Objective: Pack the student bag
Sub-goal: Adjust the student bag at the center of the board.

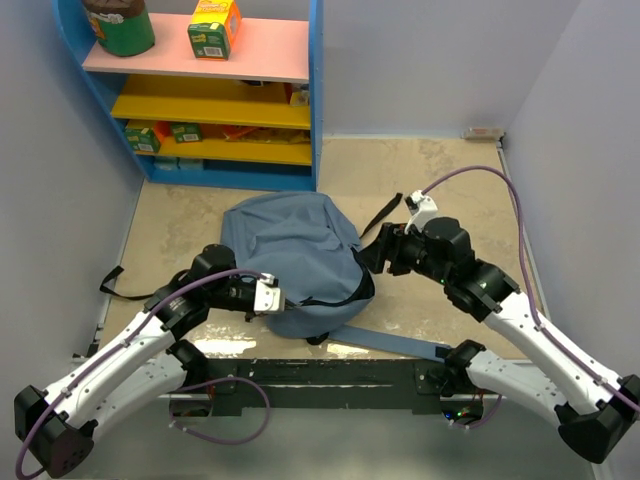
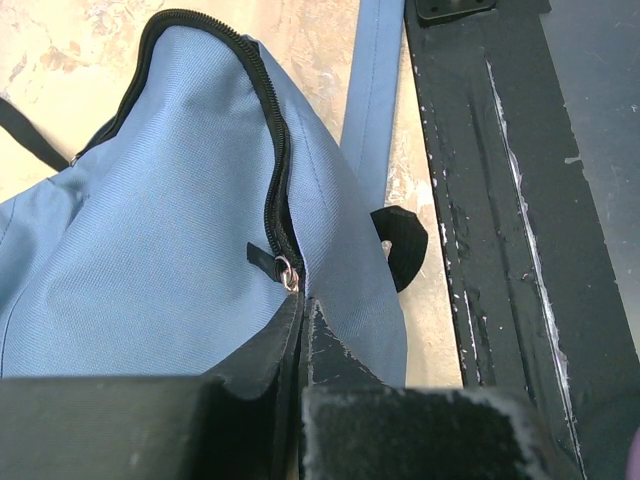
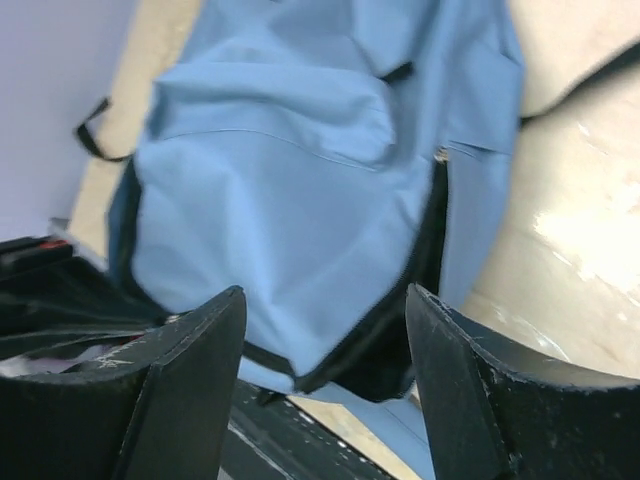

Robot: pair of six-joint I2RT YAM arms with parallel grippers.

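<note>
Slumping in the middle of the desk (image 1: 450, 190), the student bag (image 1: 295, 250) lies flat between the two arms, its slate-blue fabric creased. Its black zip (image 2: 278, 150) runs along the near edge, and the right wrist view shows a dark gap along part of it. One shoulder strap (image 1: 395, 343) trails from under the bag toward the near right, reaching the black base plate (image 1: 330, 385) that carries the arms.

The left hand (image 1: 272, 296) is clenched, its tips together right at the zip slider (image 2: 288, 270); whether they pinch the pull or any fabric I cannot tell. The right hand (image 1: 368, 255) is released, its fingers (image 3: 190, 380) spread, at the bag's right side.

A thin black strap (image 1: 112, 283) lies on the desk left of the left arm, and another (image 1: 385, 213) lies behind the right hand.

The desk top is beige and marbled, with plain pale walls on three sides. At the far left stands a blue shelf unit (image 1: 316, 90) with one pink shelf above yellow ones. A green canister (image 1: 120, 25) and a green-and-yellow box (image 1: 213, 28) sit on the pink shelf, and small boxes (image 1: 160, 133) on a yellow one.
</note>
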